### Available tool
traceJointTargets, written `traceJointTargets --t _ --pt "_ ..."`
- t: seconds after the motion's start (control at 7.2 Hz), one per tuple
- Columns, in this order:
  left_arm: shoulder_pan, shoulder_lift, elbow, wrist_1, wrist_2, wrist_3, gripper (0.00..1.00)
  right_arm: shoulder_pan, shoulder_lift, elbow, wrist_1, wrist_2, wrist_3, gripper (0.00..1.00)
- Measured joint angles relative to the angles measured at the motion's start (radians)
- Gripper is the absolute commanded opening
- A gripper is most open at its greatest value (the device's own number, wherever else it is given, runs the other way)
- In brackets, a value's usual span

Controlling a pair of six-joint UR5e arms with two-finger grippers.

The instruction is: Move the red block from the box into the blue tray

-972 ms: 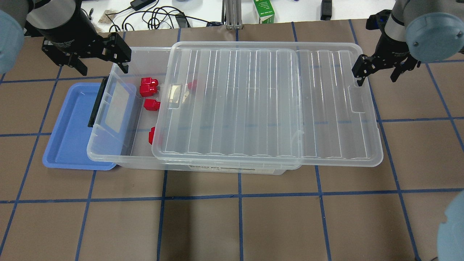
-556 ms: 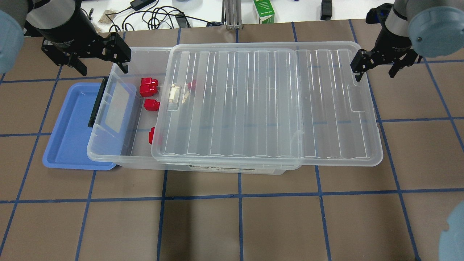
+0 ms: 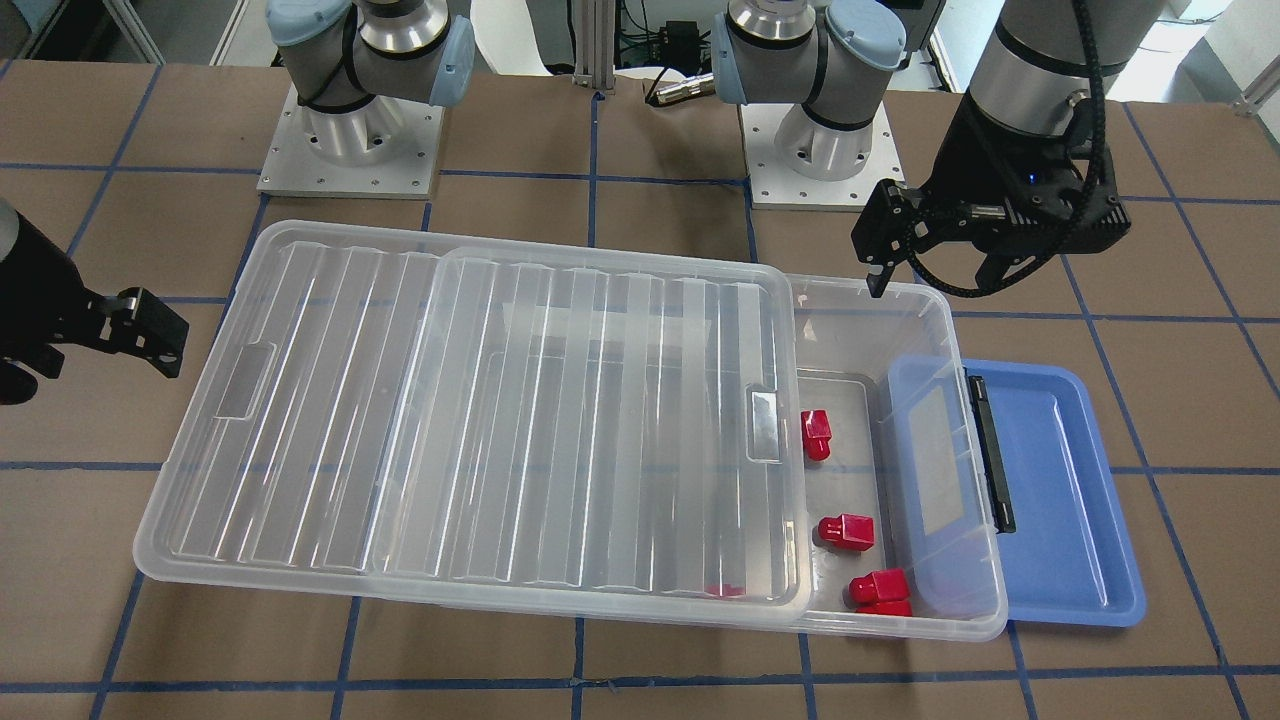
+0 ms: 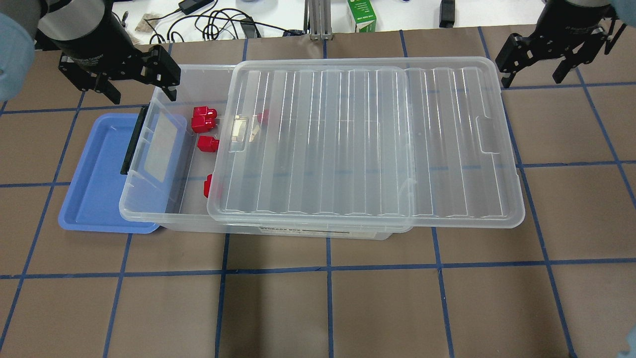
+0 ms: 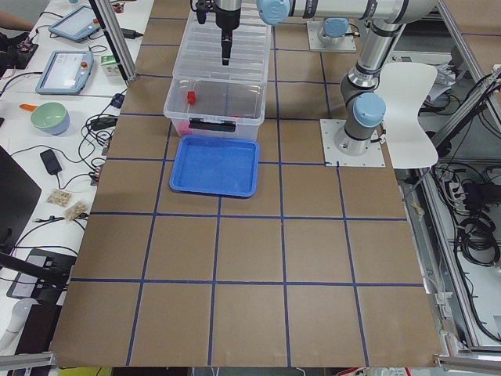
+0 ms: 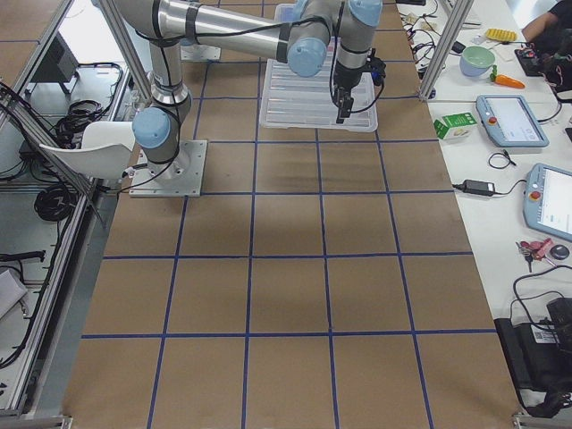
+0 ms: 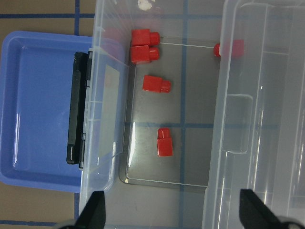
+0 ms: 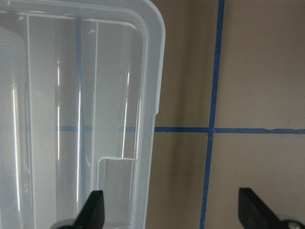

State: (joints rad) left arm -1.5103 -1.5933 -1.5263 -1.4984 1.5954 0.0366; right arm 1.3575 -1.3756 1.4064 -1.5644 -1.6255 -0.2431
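The clear box (image 4: 144, 215) lies across the table, its ribbed lid (image 4: 348, 144) slid toward my right so the left end is uncovered. Several red blocks (image 4: 207, 143) lie in that uncovered end, and they also show in the left wrist view (image 7: 156, 84); one more (image 4: 263, 117) sits under the lid's edge. The blue tray (image 4: 94, 174) is partly under the box's latch end and holds nothing. My left gripper (image 4: 139, 87) is open and empty above the box's back left corner. My right gripper (image 4: 532, 77) is open and empty beyond the lid's back right corner.
A black latch (image 4: 131, 144) sits on the box's short end over the tray. A green carton (image 4: 361, 15) and cables (image 4: 213, 22) lie past the table's back edge. The arm bases (image 3: 350, 150) stand in front of the box.
My right gripper has moved away from the lid's right corner, mostly upward. The lid has shifted very slightly left. My left gripper has not moved.
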Motion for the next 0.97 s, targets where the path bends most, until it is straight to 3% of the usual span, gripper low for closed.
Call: traceJointTargets --t 0.42,0.97 --pt "0.012 -0.043 -0.117 0.085 -0.001 0.014 1.0 0.0 -0.046 0.009 0.037 -0.031 0.004 1.0" --pt "0.026 -0.134 -0.224 0.194 0.0 0.034 1.0 -0.003 -0.009 0.078 0.029 -0.027 0.015 1.0"
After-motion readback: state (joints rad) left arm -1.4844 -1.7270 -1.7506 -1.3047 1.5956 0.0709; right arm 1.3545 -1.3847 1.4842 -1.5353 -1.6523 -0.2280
